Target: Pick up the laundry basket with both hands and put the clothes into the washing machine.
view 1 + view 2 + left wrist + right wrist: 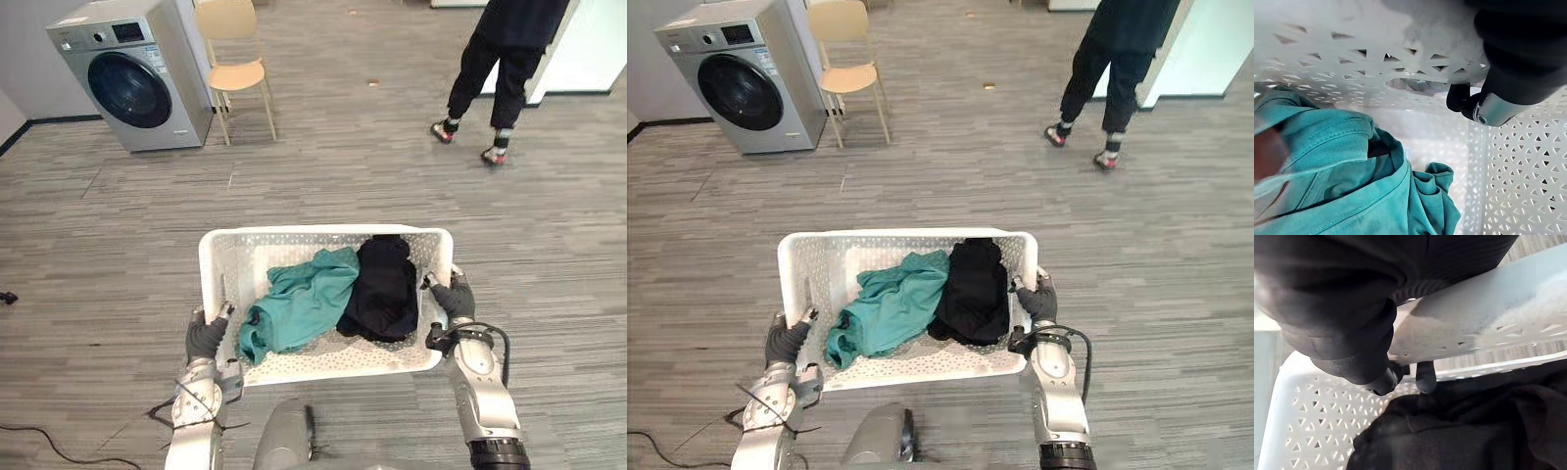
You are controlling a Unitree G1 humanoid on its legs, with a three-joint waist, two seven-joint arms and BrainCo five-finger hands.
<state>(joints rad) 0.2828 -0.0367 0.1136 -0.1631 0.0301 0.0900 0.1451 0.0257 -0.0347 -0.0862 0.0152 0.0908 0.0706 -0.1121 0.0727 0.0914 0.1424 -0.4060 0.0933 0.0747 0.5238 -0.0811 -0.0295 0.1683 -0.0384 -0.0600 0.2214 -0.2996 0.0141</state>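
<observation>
Left hand (206,338) curls onto the white laundry basket (323,234) rim. Inside lie a teal garment (304,304) and a black garment (384,289) — right hand (454,297) clamps the opposite rim. Well beyond — washing machine (132,76), chair (236,61), person (500,64).

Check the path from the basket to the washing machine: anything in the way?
Nothing visible. Bare floor lies between the laundry basket and the washing machine; a chair stands beside the machine, a person far off right.

white basket (294,234) holds teal garment (304,304), black garment (384,289); grey washer (137,73) shut
</observation>
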